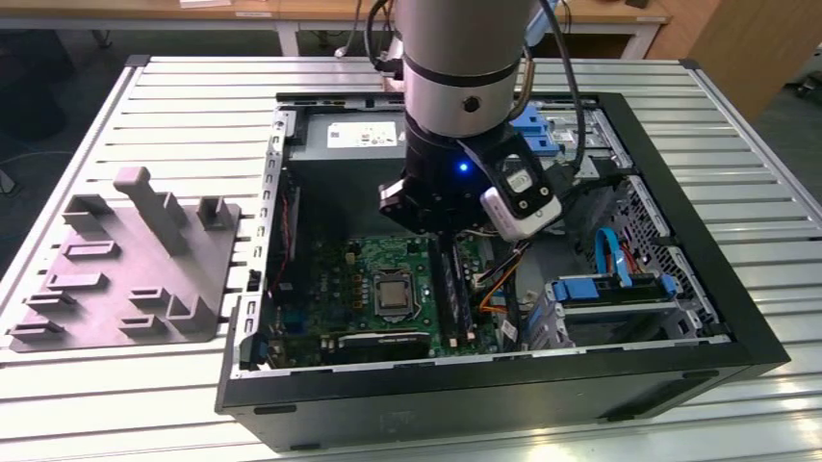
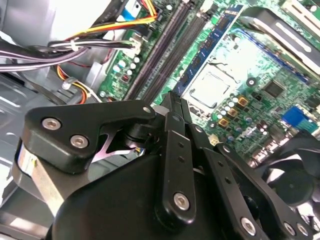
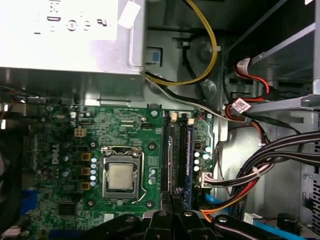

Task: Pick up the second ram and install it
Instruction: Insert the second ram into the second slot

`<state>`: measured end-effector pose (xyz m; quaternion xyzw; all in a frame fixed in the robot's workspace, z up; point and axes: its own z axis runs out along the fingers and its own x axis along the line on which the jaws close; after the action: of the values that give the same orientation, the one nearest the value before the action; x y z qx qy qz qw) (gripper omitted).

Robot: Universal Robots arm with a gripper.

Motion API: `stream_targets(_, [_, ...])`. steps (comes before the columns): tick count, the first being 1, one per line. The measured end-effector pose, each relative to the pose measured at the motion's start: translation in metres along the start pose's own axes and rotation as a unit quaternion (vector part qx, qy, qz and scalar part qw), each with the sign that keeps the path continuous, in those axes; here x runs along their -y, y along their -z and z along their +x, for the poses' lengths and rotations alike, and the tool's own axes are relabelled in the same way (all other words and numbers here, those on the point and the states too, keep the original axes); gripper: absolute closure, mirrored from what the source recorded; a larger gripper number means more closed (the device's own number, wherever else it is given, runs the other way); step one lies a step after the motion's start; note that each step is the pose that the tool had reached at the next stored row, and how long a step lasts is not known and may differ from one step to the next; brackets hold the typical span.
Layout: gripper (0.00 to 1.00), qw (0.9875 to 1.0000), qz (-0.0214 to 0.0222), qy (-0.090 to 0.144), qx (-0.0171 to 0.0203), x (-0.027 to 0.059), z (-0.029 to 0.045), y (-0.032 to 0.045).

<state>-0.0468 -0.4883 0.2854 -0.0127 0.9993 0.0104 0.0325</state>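
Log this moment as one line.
gripper: low inside the case, at one end of the second ram | second ram: upright on the motherboard beside processor socket

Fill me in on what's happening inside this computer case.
A robot arm reaches into the open computer case. Its gripper hangs right over the motherboard's memory slots, with what looks like the second ram on edge along them beneath it. Whether that stick is fully seated cannot be told.
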Motion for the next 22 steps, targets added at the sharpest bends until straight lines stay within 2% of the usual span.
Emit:
stream_targets(3, [0.89,1.0000,0.0000,0.000,0.0000,0.0001,-0.0034,-0.0016])
stream_targets(10, [0.89,1.0000,-0.0008,0.000,0.0000,0.0002,-0.0036,-0.0038])
stream_targets(15, [0.89,1.0000,-0.0013,0.000,0.0000,0.0004,-0.0052,-0.0119])
stream_targets(19, [0.89,1.0000,-0.0013,0.000,-0.0002,0.0007,-0.0103,-0.0172])
stream_targets(22, [0.89,1.0000,-0.0015,0.000,-0.0001,0.0008,-0.0104,-0.0223])
